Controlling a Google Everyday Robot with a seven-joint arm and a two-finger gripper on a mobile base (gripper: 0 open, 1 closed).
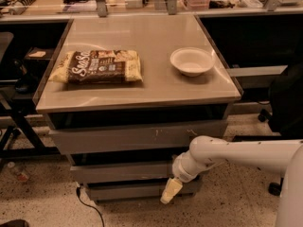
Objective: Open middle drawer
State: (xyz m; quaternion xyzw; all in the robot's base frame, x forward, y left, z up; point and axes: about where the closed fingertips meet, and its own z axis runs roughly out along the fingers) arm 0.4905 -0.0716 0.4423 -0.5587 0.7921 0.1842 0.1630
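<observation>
While the middle drawer (pixel 118 172) sits low in the cabinet, between the scratched upper drawer face (pixel 137 137) and the narrow bottom drawer face (pixel 128 191), its plain gray front shows a dark gap above it. At its right end the gripper (pixel 168 195) points down and left, its cream fingers (pixel 173 187) open and gripping nothing; whether they touch the drawer I cannot tell. The white arm (pixel 236 152) reaches in from the right. On the worktop (pixel 142 86) above, a snack bag (pixel 97 66) lies left and a white bowl (pixel 191 60) right, well apart
</observation>
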